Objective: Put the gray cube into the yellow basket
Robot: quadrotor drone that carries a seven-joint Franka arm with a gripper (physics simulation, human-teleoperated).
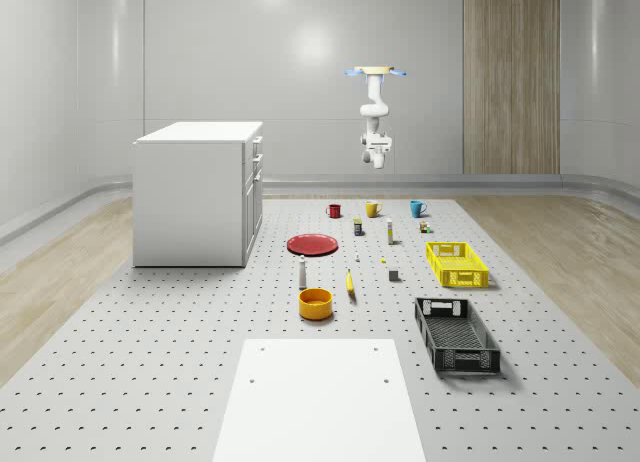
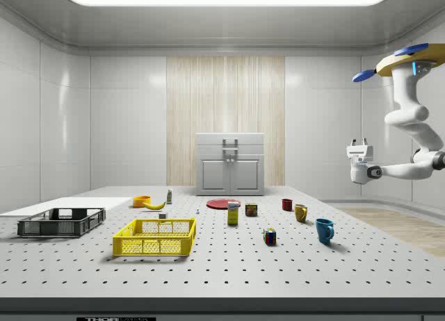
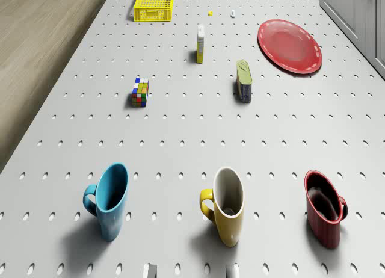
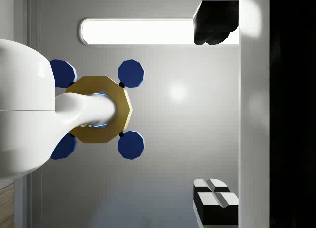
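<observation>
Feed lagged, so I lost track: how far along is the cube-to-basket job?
Nothing done yet: the gray cube sits on the table beside the yellow basket, not inside. In hand: nothing; the claw is open and empty while the drone hovers high over the table's far end. Left: approach, grasp, carry, drop.

The desk (image 1: pixel 180 382) is matt grey, metal-looking and drilled with regular holes, and on it, well below the tool (image 2: pixel 359 151), the blue mug (image 3: pixel 111 200), yellow mug (image 3: pixel 227 204) and red mug (image 3: pixel 325 209) look like glazed ceramic with a soft shine. The red plate (image 3: pixel 290 45) beyond them is smooth and glossy. Farther off, the yellow basket (image 1: pixel 456 263) and black crate (image 1: pixel 456 334) look like moulded plastic lattice. The arm (image 2: pixel 410 112) behind the tool has smooth, satin white shells. The floor (image 1: pixel 60 282) around the desk looks like pale wood planking.
</observation>
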